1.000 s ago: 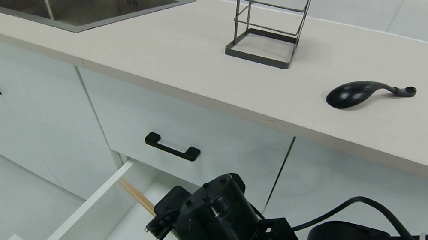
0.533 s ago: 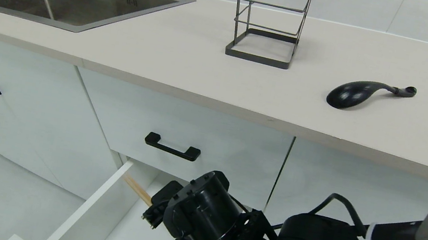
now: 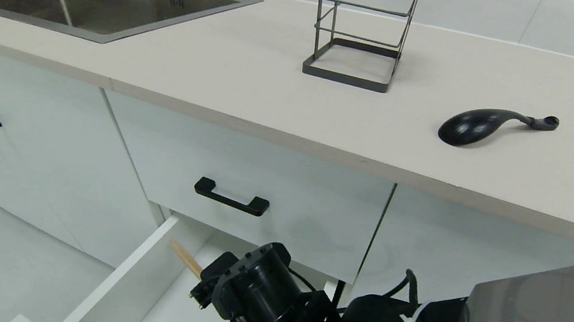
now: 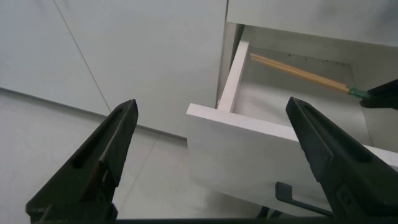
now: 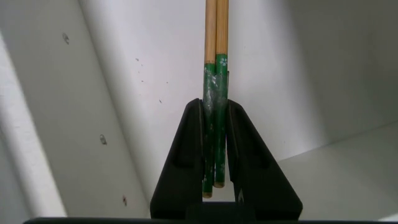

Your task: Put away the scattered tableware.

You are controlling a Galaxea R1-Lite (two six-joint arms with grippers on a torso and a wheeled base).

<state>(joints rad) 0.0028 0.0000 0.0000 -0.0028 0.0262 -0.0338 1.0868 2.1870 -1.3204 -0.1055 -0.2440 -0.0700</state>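
The pair of slim bamboo chopsticks with green-patterned ends (image 5: pixel 216 62) reaches into the pulled-out white drawer (image 4: pixel 247 134). Their tips are cut off at the frame edge, and from the head view the arm hides most of their length. The black right gripper (image 5: pixel 216 111) pinches the green ends between its flat jaws, the sticks side by side. Whether the tips touch the drawer's smooth floor is hard to say. The left gripper (image 4: pixel 211 106) hangs outside the drawer front, jaws spread wide. Above the drawer, a glossy black spoon (image 3: pixel 474 124) lies on the matte beige counter (image 3: pixel 254 80).

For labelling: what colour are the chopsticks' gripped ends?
The chopsticks end in green with pale specks; right wrist view.
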